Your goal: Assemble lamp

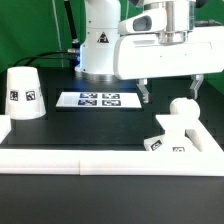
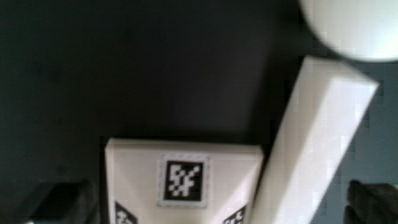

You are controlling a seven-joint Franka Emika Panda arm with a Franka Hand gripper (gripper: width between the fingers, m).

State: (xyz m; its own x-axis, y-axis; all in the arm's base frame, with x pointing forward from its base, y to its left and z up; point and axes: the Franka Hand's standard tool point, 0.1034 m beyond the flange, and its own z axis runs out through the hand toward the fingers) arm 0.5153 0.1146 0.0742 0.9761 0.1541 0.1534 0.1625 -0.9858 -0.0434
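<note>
You find the lamp's base block on the exterior view's right, resting on the black desk against a raised white rail, with one square tag turned up to the wrist camera. The bulb lies on its side at the far end of the rail, clear of the block, with its round end pointing away. The end effector hangs above both parts, its fingers spread wide and gripping nothing. The block lies under the gap between them. The shade stands upright well apart, at the exterior view's left, and the marker board lies between shade and end effector.
</note>
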